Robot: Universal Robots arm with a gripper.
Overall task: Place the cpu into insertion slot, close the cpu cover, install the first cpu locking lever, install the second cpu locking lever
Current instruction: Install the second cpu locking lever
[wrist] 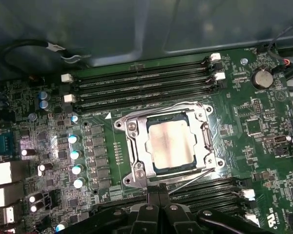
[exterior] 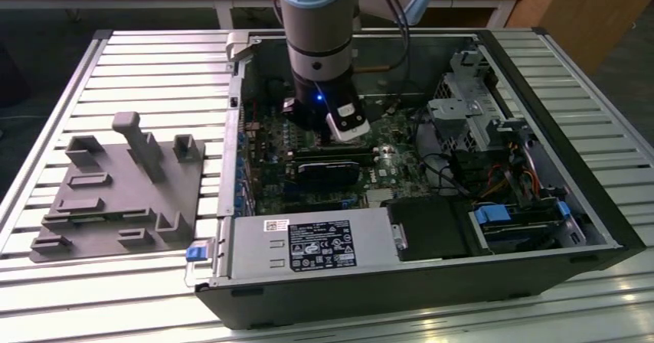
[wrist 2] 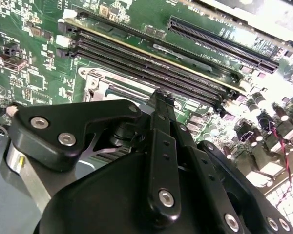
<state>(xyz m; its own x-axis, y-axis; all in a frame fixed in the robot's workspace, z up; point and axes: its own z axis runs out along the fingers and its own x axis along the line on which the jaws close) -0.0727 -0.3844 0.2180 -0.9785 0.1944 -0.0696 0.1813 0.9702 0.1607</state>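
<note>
First wrist view: cpu (wrist: 169,143) seated under closed cpu cover (wrist: 136,146).

Robot arm (exterior: 318,21): grey cylindrical links with a pale blue joint cap, a black wrist section bearing a small blue light, and a white block beside that light. Gripper (wrist 2: 158,97): matte black linkage plates fastened with silver screws; silvery cylindrical body beside the plates in the second wrist view.

Slatted metal table (exterior: 122,60), open computer case (exterior: 409,282) lying on it, grey plastic tray (exterior: 112,197) beside the case
</note>
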